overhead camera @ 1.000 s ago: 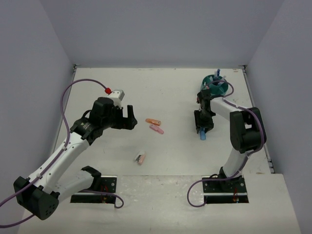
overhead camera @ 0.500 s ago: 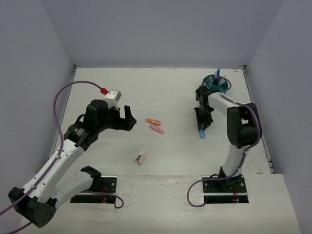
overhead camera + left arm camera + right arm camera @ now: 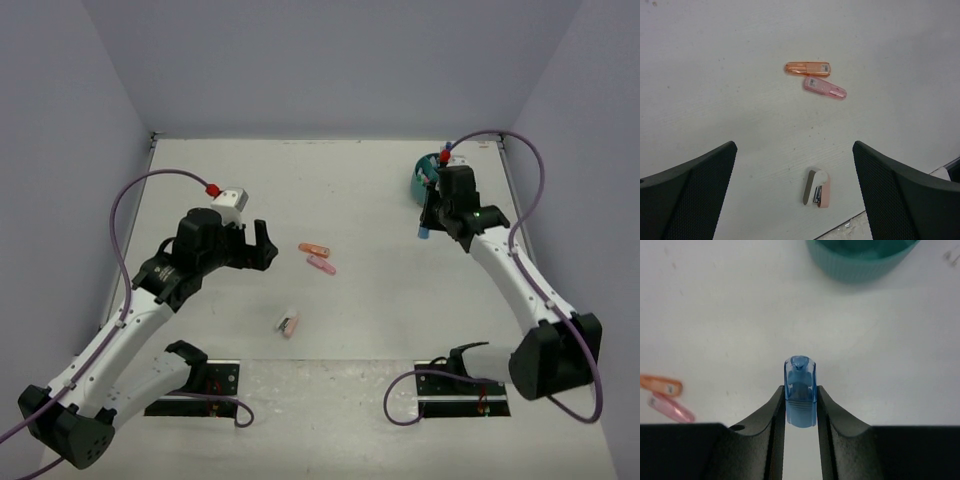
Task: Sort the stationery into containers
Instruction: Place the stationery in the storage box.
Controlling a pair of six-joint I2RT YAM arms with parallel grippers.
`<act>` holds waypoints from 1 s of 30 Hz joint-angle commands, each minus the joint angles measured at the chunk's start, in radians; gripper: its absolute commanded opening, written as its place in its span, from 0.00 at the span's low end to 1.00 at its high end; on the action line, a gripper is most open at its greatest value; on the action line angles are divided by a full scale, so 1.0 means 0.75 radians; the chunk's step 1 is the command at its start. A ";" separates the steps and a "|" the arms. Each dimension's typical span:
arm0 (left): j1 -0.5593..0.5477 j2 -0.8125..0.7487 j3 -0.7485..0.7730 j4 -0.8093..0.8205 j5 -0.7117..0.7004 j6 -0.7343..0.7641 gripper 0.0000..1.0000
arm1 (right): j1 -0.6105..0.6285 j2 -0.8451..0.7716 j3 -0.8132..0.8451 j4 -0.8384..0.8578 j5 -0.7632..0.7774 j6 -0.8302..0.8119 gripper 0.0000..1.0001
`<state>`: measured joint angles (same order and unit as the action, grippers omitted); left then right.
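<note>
The right claw (image 3: pixel 800 396) is clamped on a light-blue highlighter (image 3: pixel 800 377), held above the table on the near side of the teal organizer (image 3: pixel 860 267). The left claw (image 3: pixel 794 150) gapes wide and empty over the orange highlighter (image 3: pixel 807 68) and pink highlighter (image 3: pixel 824 89). Pinched at only 1 end, the blue highlighter could pivot or slip, or strike the organizer's rim if carried low.
</note>
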<state>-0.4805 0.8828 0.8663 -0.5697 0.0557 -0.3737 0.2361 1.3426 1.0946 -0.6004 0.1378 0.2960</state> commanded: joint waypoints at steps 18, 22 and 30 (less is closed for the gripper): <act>0.002 -0.160 -0.064 0.079 -0.136 0.022 1.00 | -0.396 0.004 -0.165 1.133 0.242 0.229 0.00; 0.002 -0.173 -0.065 0.081 -0.140 0.022 1.00 | -0.452 0.142 -0.044 1.057 0.183 0.236 0.00; 0.002 -0.164 -0.068 0.082 -0.134 0.022 1.00 | -0.549 0.421 0.244 0.903 0.031 0.330 0.00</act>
<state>-0.4805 0.7637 0.8200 -0.5543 -0.0345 -0.3740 -0.1492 1.5893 1.1660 0.1224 0.2208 0.4976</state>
